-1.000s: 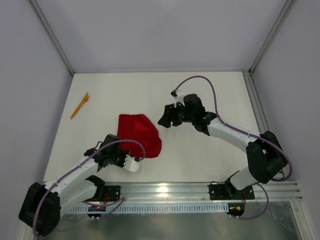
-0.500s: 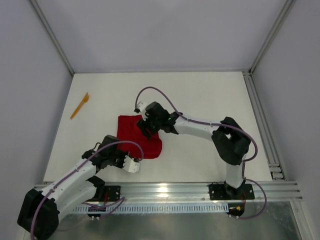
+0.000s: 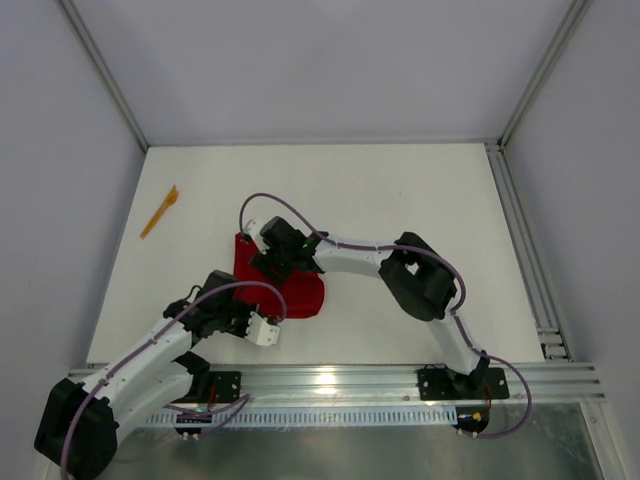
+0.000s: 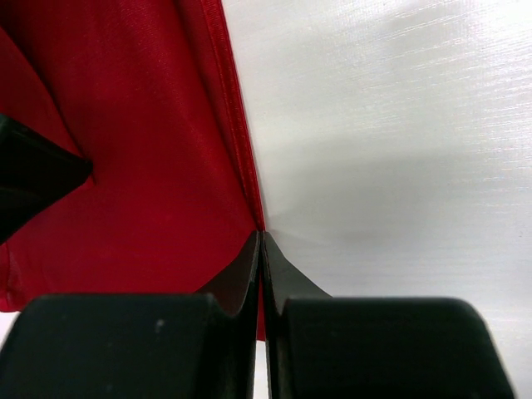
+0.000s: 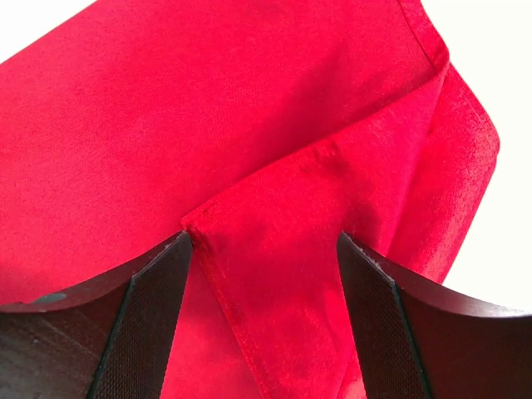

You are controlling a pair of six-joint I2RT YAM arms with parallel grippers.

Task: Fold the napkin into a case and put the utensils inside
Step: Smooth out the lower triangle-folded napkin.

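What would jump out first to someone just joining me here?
The bright red napkin, partly folded, lies left of centre, with the right gripper open over a folded corner. The left gripper is shut at its hem, and one orange utensil lies alone at the far left.

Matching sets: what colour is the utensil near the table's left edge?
The utensil is orange; the top view shows it.

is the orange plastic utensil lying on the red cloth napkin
No, the slim orange plastic utensil lies on the bare white table, apart from the red cloth napkin.
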